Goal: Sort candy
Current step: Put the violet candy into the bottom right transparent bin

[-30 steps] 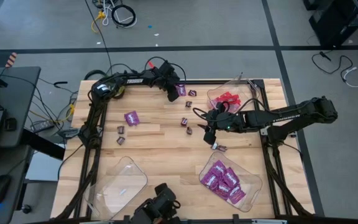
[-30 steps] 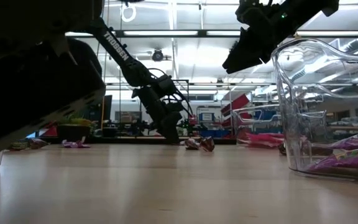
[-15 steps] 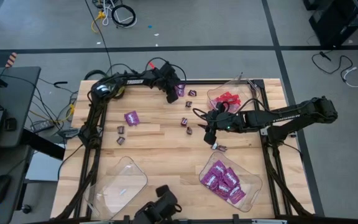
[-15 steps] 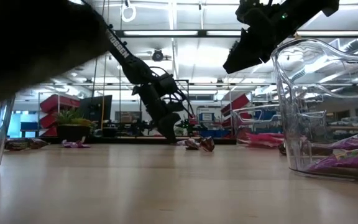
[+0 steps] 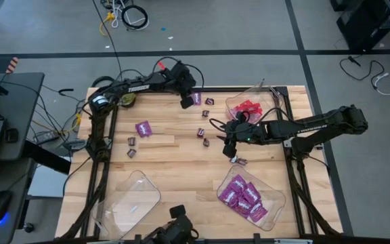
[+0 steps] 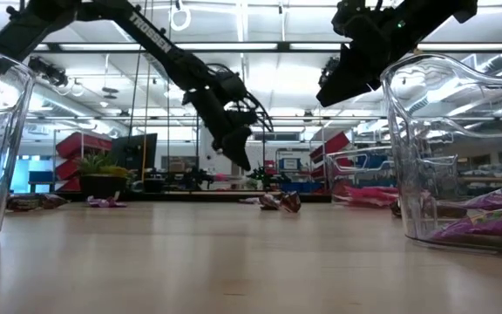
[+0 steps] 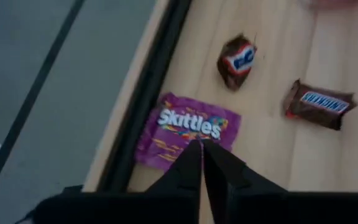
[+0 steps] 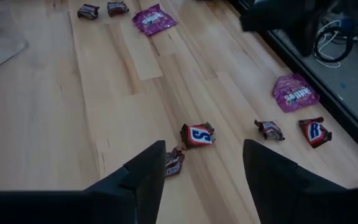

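grey floor with dark seams and loose cables surrounds a pale wooden worktop [image 5: 175,169] framed in black rails, and the level view looks across it into a bright room of ceiling strip lights and shelving. at the far edge the left pincer [image 5: 187,102] hangs raised above the wood with its fingers pressed together on nothing, directly over a purple skittles packet [image 7: 187,129] that lies flat by the rail; two small dark brown pieces [image 7: 236,60] sit near it on the boards. the right pincer [image 5: 226,146] hovers over the middle of the worktop with its fingers spread wide and empty, above a pair of small brown wrapped pieces [image 8: 197,134]. another purple packet [image 5: 143,128] lies toward the left side, with more tiny brown pieces [image 5: 131,141] close by, and one brown piece [image 5: 238,160] rests just beside the right pincer. clear plastic trays stand at three corners (all see-through): a far right tray [image 5: 271,96] holding red packets [image 5: 249,107], a near right tray [image 5: 279,198] holding purple packets [image 5: 242,196], and a near left tray [image 5: 151,194].
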